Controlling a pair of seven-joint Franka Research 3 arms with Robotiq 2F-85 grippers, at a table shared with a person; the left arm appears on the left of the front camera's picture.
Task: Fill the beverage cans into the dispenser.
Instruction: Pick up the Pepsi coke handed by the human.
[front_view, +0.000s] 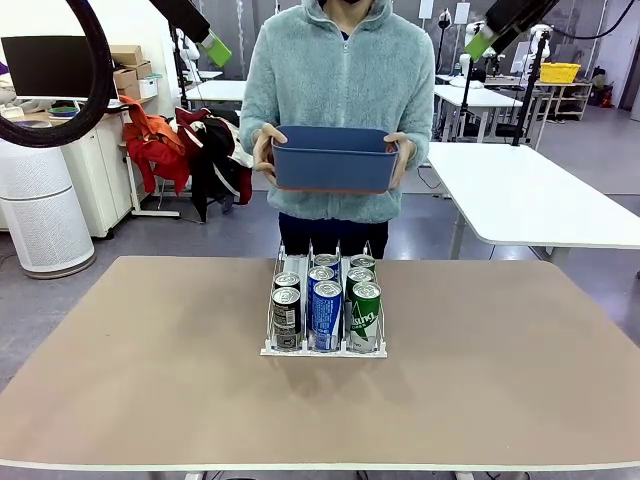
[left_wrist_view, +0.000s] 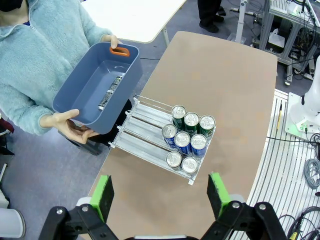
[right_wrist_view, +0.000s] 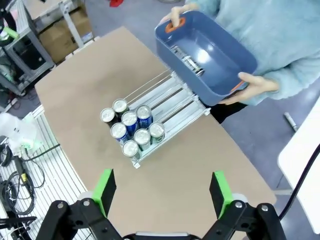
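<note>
Green-padded left gripper (left_wrist_view: 161, 194) and right gripper (right_wrist_view: 162, 192) hover spread above the dispenser (left_wrist_view: 144, 128)

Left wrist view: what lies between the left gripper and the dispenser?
Bare table: nothing between the open left gripper and the dispenser, in the left wrist view.

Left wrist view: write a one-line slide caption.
Open left gripper above eight slim aluminium cans in a white wire-lane dispenser; a person holds a blue rectangular plastic bin nearby.
</note>
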